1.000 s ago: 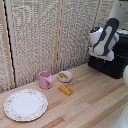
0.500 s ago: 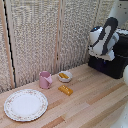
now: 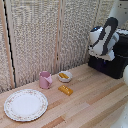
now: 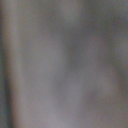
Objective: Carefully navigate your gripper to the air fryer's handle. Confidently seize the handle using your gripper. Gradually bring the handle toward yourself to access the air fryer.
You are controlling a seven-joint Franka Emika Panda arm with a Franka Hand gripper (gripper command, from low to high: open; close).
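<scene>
1. The tool [image 3: 102,51] hung at the end of the white-and-black arm [image 3: 106,35], close against the air fryer [image 3: 114,60] at the exterior view's right; whether its fingers were apart or together could not be told.
2. The air fryer, a black boxy appliance, stood on the wooden counter [image 3: 90,100] at its far right end, before the woven screen [image 3: 45,35].
3. Its handle could not be made out behind the arm.
4. The wrist view was only a grey blur.
5. Well apart, toward the exterior view's left, a pink mug [image 3: 45,80] stood beside a small bowl [image 3: 64,76] holding something orange.
6. An orange-yellow block [image 3: 65,90] lay in front of the bowl.
7. A floral-rimmed plate [image 3: 26,104] sat nearest the camera.
</scene>
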